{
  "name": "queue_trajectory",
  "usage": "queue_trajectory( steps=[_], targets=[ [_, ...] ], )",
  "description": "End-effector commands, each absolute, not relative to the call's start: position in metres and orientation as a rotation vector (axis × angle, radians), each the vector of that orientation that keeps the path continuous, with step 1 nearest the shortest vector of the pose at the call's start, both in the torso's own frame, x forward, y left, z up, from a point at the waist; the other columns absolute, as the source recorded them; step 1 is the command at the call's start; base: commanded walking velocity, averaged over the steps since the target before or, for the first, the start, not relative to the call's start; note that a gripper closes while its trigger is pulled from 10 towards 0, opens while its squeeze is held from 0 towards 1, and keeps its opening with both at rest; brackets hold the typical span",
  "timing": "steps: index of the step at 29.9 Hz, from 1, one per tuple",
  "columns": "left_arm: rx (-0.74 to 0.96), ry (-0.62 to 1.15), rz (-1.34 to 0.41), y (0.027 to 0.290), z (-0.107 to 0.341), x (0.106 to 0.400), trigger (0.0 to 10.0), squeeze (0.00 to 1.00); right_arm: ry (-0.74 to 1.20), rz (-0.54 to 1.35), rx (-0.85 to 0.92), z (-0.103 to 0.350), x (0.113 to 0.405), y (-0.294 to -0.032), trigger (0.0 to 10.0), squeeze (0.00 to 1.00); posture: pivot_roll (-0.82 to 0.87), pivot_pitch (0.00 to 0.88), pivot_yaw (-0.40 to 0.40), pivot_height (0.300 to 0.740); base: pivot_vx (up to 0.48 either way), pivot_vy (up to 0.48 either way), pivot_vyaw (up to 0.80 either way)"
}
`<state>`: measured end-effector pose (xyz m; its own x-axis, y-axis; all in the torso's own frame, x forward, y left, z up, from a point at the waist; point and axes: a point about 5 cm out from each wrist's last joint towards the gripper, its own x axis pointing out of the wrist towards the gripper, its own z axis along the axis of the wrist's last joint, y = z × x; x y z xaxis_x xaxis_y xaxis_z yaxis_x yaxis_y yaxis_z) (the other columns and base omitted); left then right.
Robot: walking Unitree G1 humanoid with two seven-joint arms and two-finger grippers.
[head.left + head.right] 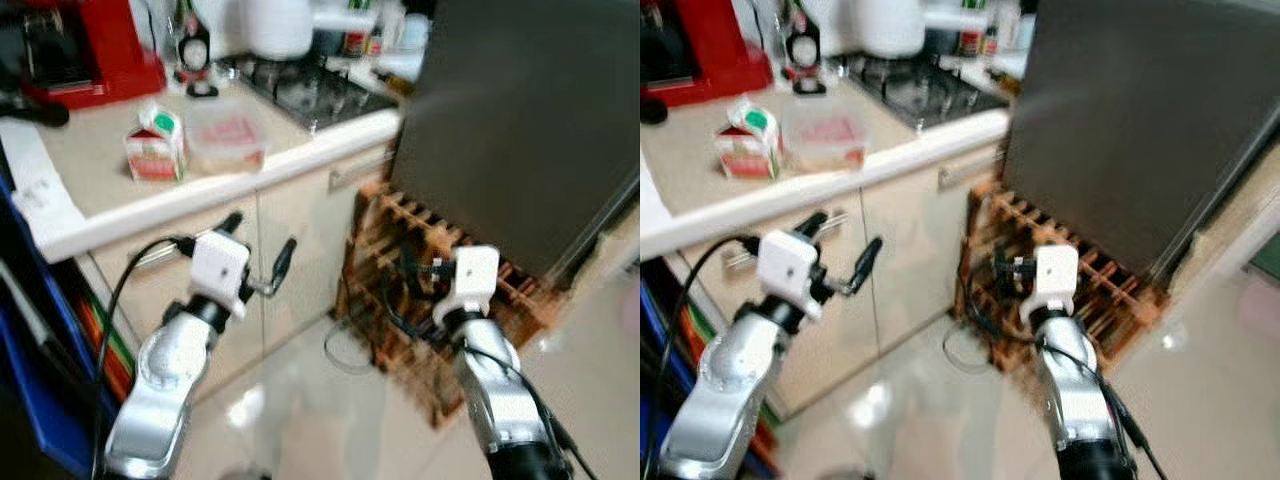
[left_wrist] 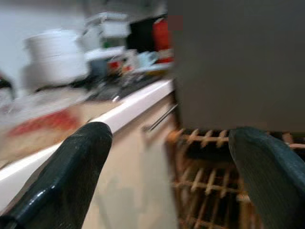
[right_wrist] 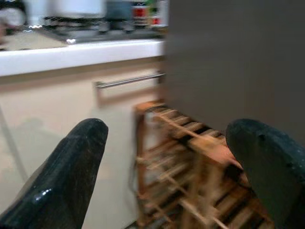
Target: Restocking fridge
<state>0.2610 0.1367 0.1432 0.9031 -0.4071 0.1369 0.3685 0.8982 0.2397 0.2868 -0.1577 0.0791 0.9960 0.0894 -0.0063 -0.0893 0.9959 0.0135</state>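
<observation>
Task looks barely started, judging from the layout. The fridge (image 1: 530, 120) is the big dark grey slab on the robot's right, door shut as far as the blurred frames show, nothing loaded. Items that could go in it sit on the counter (image 1: 120, 215): a red and white carton with a green cap (image 1: 156, 143) and, touching or just beside it, a clear plastic tub (image 1: 227, 135) with something pinkish inside; exact contact can't be told through the blur. Both are well apart from the fridge, with the stove top (image 1: 305, 88) between. Left gripper (image 1: 258, 252) is raised in front of the cabinet door (image 1: 295, 260), below the counter edge, 2 fingers spread wide, holding nothing. Right gripper (image 1: 1006, 268) is held up before the wooden wine rack (image 1: 440, 290) that stands under the fridge; in the right wrist view its fingers (image 3: 66, 171) are also spread wide, empty. Whole scene is smeared, so the robot is probably walking or turning. Left to do, as a guess: open the fridge, pick up the carton and tub, place them inside, close the door. No step is visibly done.
</observation>
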Motion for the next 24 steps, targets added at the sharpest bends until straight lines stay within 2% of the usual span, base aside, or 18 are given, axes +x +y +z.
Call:
queue_trajectory(
  steps=[1,4,11,17,24],
  targets=[
    [0.229,-0.179,-0.413,0.137,0.142,0.263,10.0,0.0,-0.006,0.082,0.02,0.082,0.289,-0.158,10.0,0.0,0.06,0.0,-0.06,0.74,0.0,-0.48,-0.61],
    [0.231,-0.175,-0.425,0.136,0.141,0.265,10.0,0.0,-0.005,0.078,0.02,0.081,0.289,-0.158,10.0,0.0,0.06,0.0,-0.058,0.74,0.0,-0.48,-0.61],
    [0.29,-0.105,-0.373,0.141,0.131,0.274,10.0,0.0,-0.027,0.07,0.014,0.083,0.287,-0.158,10.0,0.0,0.06,0.0,-0.055,0.74,0.0,0.0,-0.59],
    [0.194,0.027,-0.223,0.168,0.103,0.28,10.0,0.0,-0.085,0.031,-0.027,0.088,0.266,-0.175,10.0,0.0,0.06,0.0,-0.056,0.74,0.0,0.0,0.0],
    [0.157,0.016,-0.218,0.169,0.102,0.283,10.0,0.0,-0.082,0.016,-0.04,0.085,0.261,-0.178,10.0,0.0,0.03,0.0,-0.047,0.74,0.041,-0.054,0.0]
  ],
)
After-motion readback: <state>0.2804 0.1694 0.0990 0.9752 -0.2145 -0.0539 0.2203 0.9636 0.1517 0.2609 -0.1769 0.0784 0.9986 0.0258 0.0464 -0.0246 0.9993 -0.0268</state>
